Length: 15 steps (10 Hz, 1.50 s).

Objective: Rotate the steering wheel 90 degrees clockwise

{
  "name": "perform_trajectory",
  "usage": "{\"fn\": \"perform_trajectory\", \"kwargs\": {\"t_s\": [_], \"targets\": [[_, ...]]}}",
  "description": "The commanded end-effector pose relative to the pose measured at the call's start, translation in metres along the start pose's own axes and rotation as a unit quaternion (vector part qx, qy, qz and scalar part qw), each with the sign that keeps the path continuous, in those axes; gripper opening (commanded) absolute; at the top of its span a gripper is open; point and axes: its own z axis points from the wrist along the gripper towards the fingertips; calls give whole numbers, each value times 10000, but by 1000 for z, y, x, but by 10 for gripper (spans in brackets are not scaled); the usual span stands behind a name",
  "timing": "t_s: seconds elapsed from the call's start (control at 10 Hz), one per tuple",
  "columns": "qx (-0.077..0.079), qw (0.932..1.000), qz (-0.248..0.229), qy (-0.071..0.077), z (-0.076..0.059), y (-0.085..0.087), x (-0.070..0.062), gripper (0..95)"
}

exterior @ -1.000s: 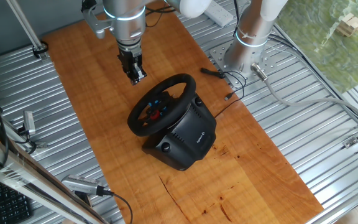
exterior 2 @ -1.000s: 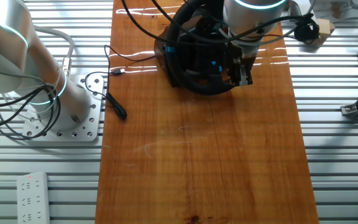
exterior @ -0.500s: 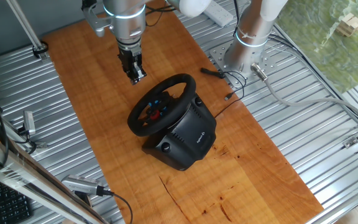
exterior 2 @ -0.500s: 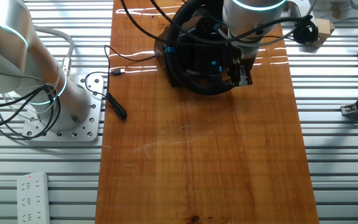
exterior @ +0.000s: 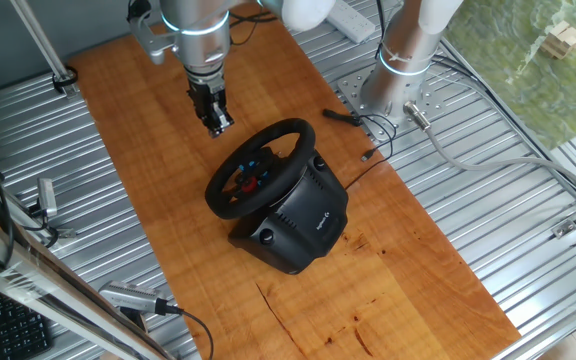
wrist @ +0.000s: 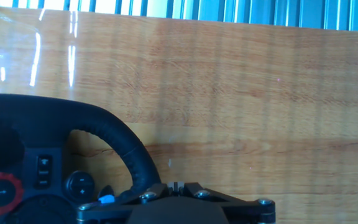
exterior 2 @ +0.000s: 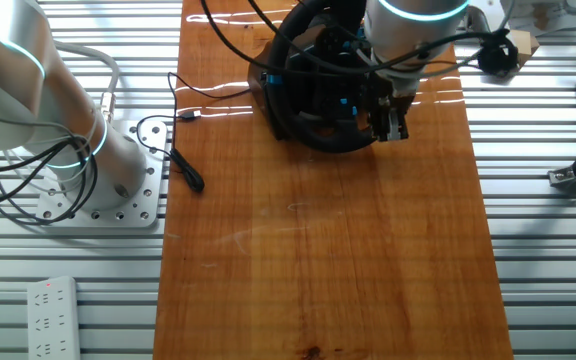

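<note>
The steering wheel (exterior: 260, 166) is black with a thick rim and red and blue buttons on its hub. It stands tilted on its boxy black base (exterior: 298, 222) in the middle of the wooden board. My gripper (exterior: 217, 123) hangs a little above the board, just beyond the wheel's far rim, apart from it. Its jaws are closed together with nothing between them. In the other fixed view the gripper (exterior 2: 390, 122) is at the wheel's (exterior 2: 318, 120) right side. In the hand view the wheel's rim (wrist: 114, 140) fills the lower left, and the fingers barely show at the bottom edge.
A second arm's base (exterior: 393, 85) stands on the metal table at the right of the board, with cables (exterior: 368, 125) trailing toward the wheel base. A power strip (exterior 2: 50, 305) lies at the lower left in the other fixed view.
My gripper has not moved. The steering wheel has not moved.
</note>
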Motion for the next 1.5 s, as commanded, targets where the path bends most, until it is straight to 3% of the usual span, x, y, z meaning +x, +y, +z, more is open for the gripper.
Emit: {"fn": "perform_trajectory", "kwargs": {"t_s": [0.1, 0.2, 0.3, 0.5, 0.6, 0.7, 0.8, 0.9, 1.0, 1.1, 1.2, 1.3, 1.5], "targets": [[-42, 9999, 122, 36, -42, 22, 22, 0], [-27, 9997, 256, 35, -82, 48, 32, 0], [-30, 9995, 309, 24, -104, 66, 33, 0], [-81, 9995, 301, 25, -143, 103, 21, 0], [-124, 9997, 196, 31, -152, 113, 15, 0], [-211, 9998, 17, 11, -164, 136, 0, 0], [-214, 9994, -280, 12, -171, 160, -9, 0], [-184, 9970, -756, 5, -177, 189, -10, 0], [-179, 9939, -1091, -7, -179, 208, -7, 0], [-115, 9887, -1498, 12, -179, 221, -5, 0], [104, 9781, -2078, 83, -176, 234, -10, 0], [208, 9788, -2023, 231, -168, 245, -14, 0], [312, 9782, -2033, 275, -149, 262, -18, 0]]}}
